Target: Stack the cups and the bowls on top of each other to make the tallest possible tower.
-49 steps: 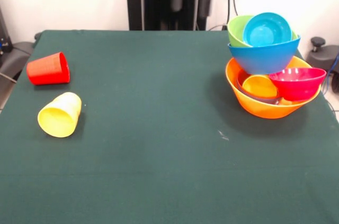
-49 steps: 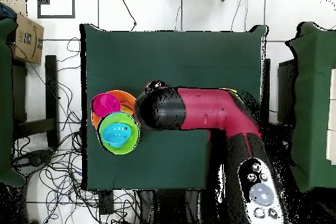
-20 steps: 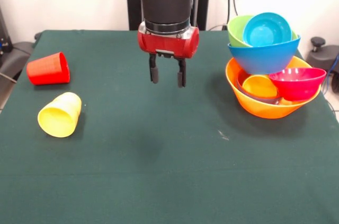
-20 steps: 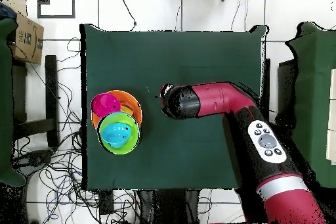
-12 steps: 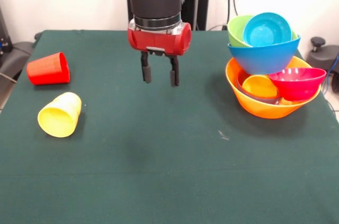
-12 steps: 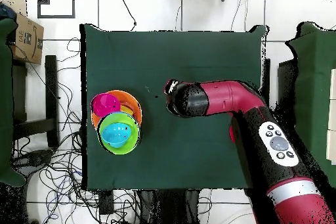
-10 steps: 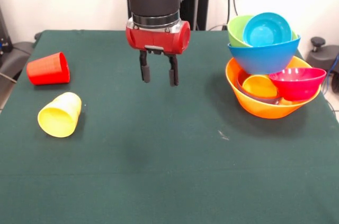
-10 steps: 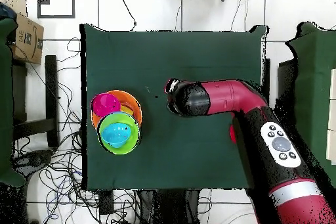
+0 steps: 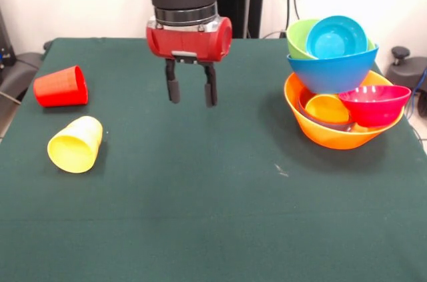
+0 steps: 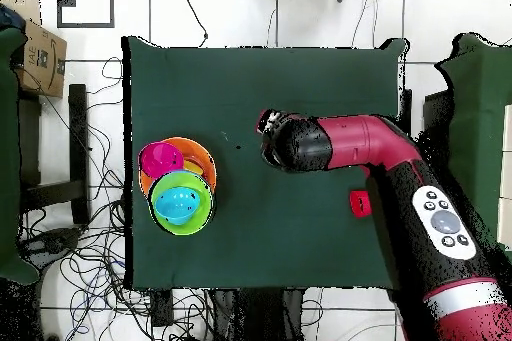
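The gripper [image 9: 191, 89] hangs above the green surface [image 9: 213, 215], well clear of it, with its jaws spread and nothing between them. It sits at the end of the red and black arm [image 10: 345, 144], which in the overhead view reaches across the middle of the surface. The red cup [image 9: 61, 87] lies on its side near the left edge in the front view, its mouth turned toward the right. The yellow cup [image 9: 75, 144] lies on its side just in front of it, apart from it, with its open mouth facing the camera. Both cups are well apart from the gripper and from the tower [image 9: 341, 85], which stands at the right side of the surface. The base of the tower is the large orange bowl [image 9: 333, 137]. Inside it rest a small orange-yellow bowl [image 9: 327, 108] nested in a darker one, and the crimson bowl [image 9: 374, 104], which leans on the orange rim. The medium blue bowl [image 9: 332, 70] sits tilted on the far part of the orange bowl and holds the lime green bowl [image 9: 299, 36], with the small light-blue bowl [image 9: 335, 37] tilted toward the camera on top.
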Action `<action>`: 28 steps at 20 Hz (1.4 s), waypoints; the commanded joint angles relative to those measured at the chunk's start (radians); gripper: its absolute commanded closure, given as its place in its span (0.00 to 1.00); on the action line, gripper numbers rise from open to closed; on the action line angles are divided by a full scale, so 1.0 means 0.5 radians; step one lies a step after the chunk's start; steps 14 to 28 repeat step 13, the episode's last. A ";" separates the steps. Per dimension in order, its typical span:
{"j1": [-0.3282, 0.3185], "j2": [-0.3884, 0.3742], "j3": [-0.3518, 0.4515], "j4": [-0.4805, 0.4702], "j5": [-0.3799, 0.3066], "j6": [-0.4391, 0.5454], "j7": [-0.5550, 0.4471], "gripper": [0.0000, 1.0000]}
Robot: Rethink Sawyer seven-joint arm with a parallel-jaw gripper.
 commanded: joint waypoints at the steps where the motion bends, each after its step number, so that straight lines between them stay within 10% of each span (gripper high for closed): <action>1: -0.090 0.134 0.088 -0.084 -0.265 0.116 -0.711 0.00; 28: -0.253 0.292 0.160 -0.203 -0.402 0.094 -0.938 0.00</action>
